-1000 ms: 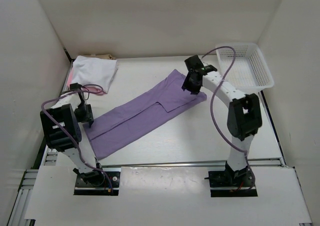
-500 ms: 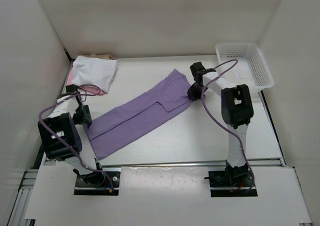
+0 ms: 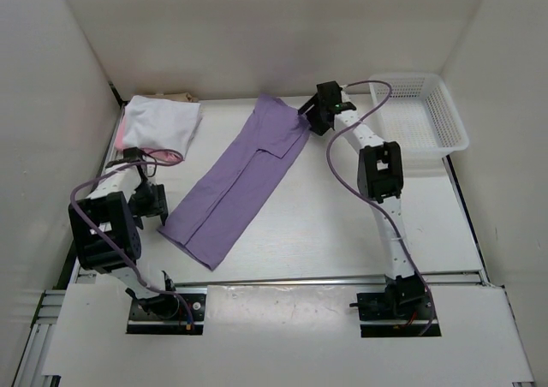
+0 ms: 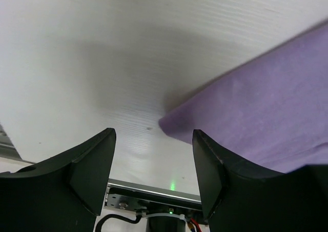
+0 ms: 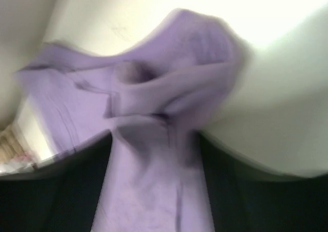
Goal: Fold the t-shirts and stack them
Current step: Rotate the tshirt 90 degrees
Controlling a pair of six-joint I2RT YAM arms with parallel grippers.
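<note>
1. Jaws of your left gripper are standing spread and empty beside the near corner of the lavender shirt.
2. That shirt is lying in a long folded strip across the table.
3. Your right gripper is sitting at its far end, cloth between the fingers; they are opening, not pinching.
4. White shirt is resting on the pink shirt, far left.

There are four t-shirts, namely one lavender t-shirt, one white t-shirt, one pink t-shirt and one tan t-shirt, plus one white mesh basket.
</note>
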